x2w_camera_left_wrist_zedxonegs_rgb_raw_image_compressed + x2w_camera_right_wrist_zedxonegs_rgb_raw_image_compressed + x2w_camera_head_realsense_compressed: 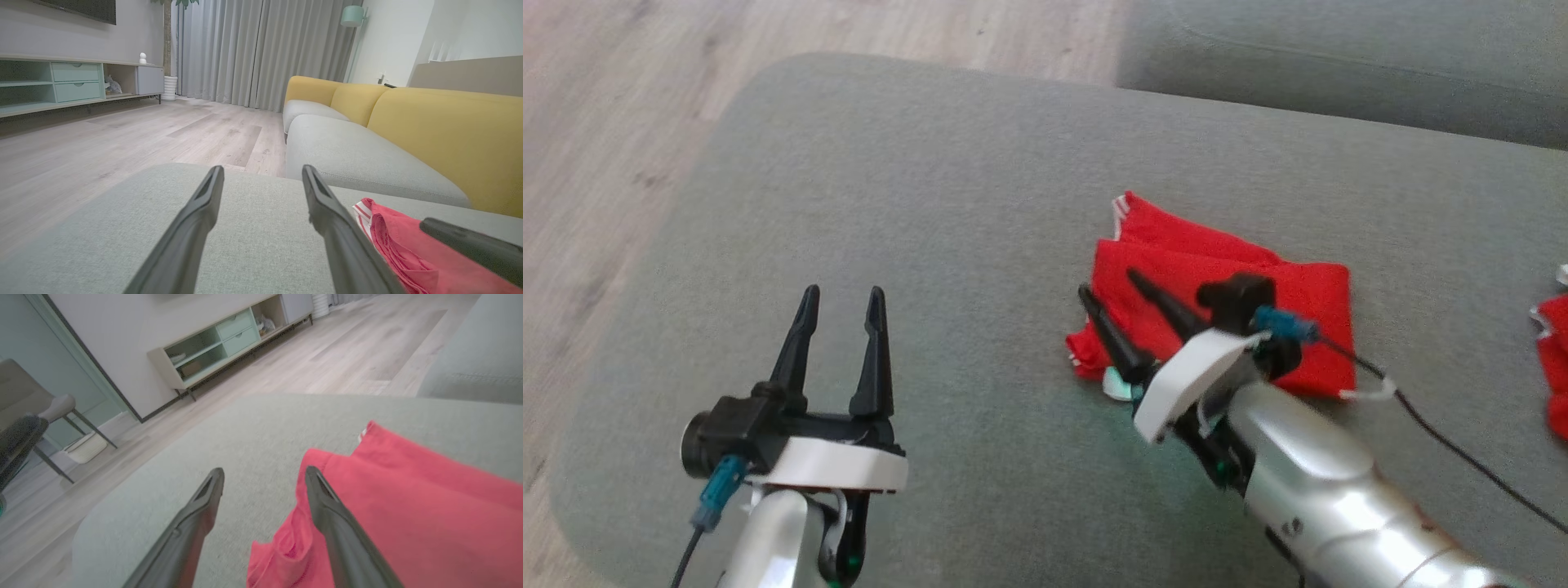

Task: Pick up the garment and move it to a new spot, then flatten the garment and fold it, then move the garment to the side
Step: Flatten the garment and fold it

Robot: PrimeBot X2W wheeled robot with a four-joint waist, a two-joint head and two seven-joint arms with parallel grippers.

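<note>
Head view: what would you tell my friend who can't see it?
A folded red garment lies on a grey cushion, with the right tool open over its left edge. The left tool hangs open over bare cushion further left, and another bit of red cloth peeks in at the right edge.

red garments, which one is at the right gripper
The folded red garment in the middle of the grey cushion: the open right gripper reaches over its left edge. The other red garment is cut off at the view's right edge.
</note>
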